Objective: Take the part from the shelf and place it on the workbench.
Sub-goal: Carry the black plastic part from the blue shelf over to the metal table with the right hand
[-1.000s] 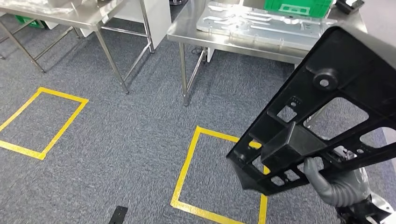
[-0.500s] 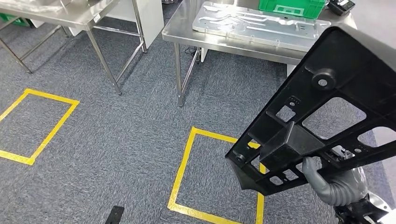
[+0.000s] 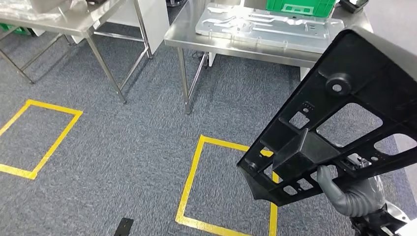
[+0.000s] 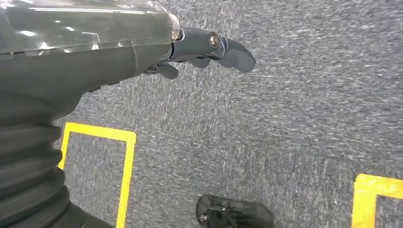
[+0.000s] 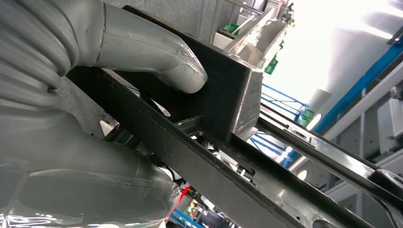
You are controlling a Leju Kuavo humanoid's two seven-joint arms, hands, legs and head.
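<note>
A large black plastic frame part (image 3: 344, 113) with several cut-outs fills the right side of the head view, held up off the floor and tilted. My right hand (image 3: 351, 194) grips it from below, near its boxy middle block. In the right wrist view the grey thumb (image 5: 157, 59) presses on the part's block (image 5: 223, 95). My left hand (image 4: 199, 50) hangs over the grey carpet with its fingers loosely curled and nothing in them. The steel workbench (image 3: 236, 44) stands ahead at the top of the head view.
A flat silver metal panel (image 3: 260, 22) and a green crate (image 3: 300, 6) lie on the workbench. Another steel table (image 3: 64, 19) stands at the top left. Yellow tape squares (image 3: 189, 182) mark the grey carpet. A small black part of my own body shows at the bottom of the head view.
The whole scene has shifted left and slightly down in the head view, so the camera has moved. The workbench shows a little more. My right hand keeps its grip on the black part.
</note>
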